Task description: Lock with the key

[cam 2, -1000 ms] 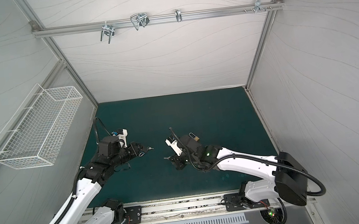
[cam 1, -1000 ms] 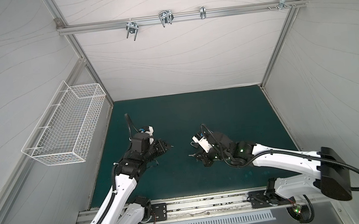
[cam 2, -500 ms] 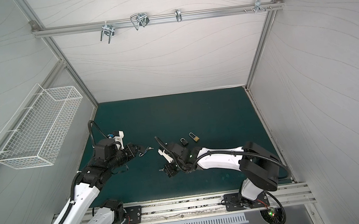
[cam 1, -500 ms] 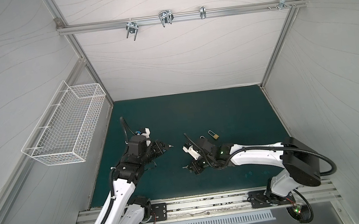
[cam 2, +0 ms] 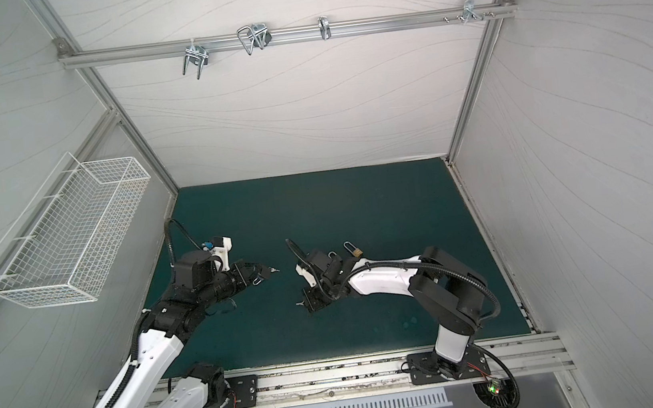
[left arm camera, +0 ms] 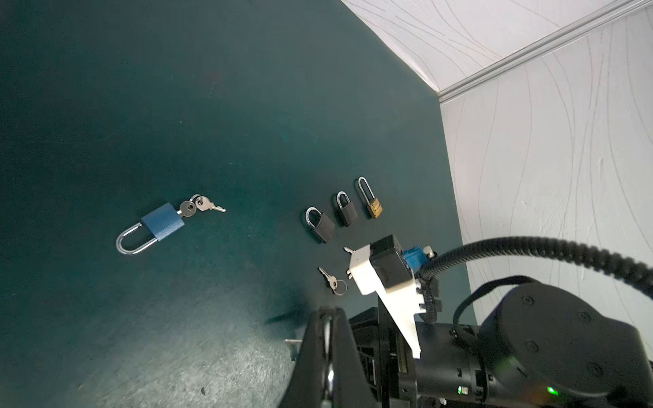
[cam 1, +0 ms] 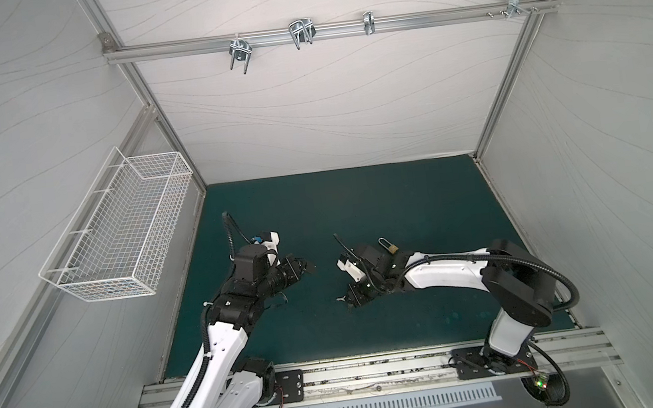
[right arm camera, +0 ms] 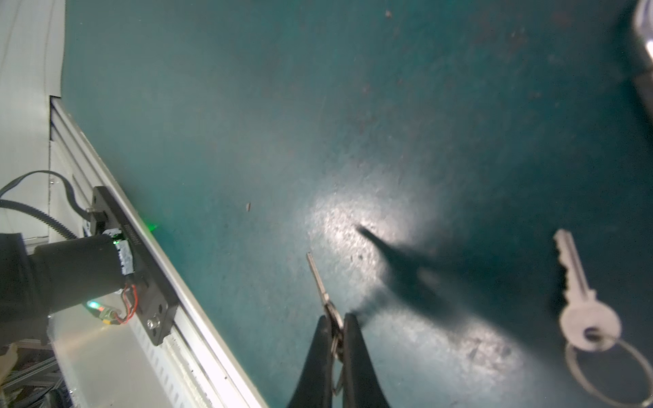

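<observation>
Wire basket (cam 1: 119,237): fixed to the side wall, far left of the brass padlock (cam 1: 389,247), which lies flat on the green worktop (cam 1: 359,209). Left end effector (cam 2: 261,272): above the worktop, well left of the brass padlock, jaws fully closed on nothing. Blue padlock (left arm camera: 160,226): lying flat, well apart from the brass padlock, an inserted key (left arm camera: 187,209) in its base and a spare key (left arm camera: 209,205) on the same ring. Right end effector (right arm camera: 334,318): low, near the brass padlock and left of it, jaws pinched on a silver key (right arm camera: 318,279), blade projecting. Loose key (right arm camera: 583,311): on the worktop, ring attached, near the brass padlock. Black padlock (left arm camera: 346,212): just beside the brass padlock; second black padlock (left arm camera: 321,226) next in the row. The brass body carries a dark marking, too small to read.
</observation>
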Controlling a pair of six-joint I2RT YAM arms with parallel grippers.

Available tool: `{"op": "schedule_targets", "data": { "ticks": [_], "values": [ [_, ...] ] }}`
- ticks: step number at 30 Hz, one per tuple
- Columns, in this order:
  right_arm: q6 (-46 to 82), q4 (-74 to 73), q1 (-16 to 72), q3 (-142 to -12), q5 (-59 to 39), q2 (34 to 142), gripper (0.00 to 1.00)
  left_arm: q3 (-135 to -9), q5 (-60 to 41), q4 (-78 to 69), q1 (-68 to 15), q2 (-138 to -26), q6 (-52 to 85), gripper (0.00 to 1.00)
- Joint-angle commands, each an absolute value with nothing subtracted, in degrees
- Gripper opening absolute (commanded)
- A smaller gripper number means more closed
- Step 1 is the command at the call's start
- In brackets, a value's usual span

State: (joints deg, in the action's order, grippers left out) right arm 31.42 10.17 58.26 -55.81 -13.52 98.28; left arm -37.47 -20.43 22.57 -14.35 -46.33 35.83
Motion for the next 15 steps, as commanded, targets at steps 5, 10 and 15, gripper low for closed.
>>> {"op": "schedule_targets", "data": {
  "ticks": [5, 10, 15],
  "values": [
    [27.7, 14.0, 56.3, -59.6, -10.1, 101.8, 0.00, -39.1, -22.5, 20.3, -14.2, -45.4, 35.1, 0.00],
    [25.0, 16.2, 55.6, -62.6, -7.6, 105.1, 0.00, -38.6, -22.5, 20.1, -14.2, -45.2, 35.1, 0.00],
    [23.9, 17.3, 55.4, -64.4, -6.6, 106.8, 0.00, -39.1, -23.7, 20.2, -14.2, -45.0, 35.0, 0.00]
  ]
}}
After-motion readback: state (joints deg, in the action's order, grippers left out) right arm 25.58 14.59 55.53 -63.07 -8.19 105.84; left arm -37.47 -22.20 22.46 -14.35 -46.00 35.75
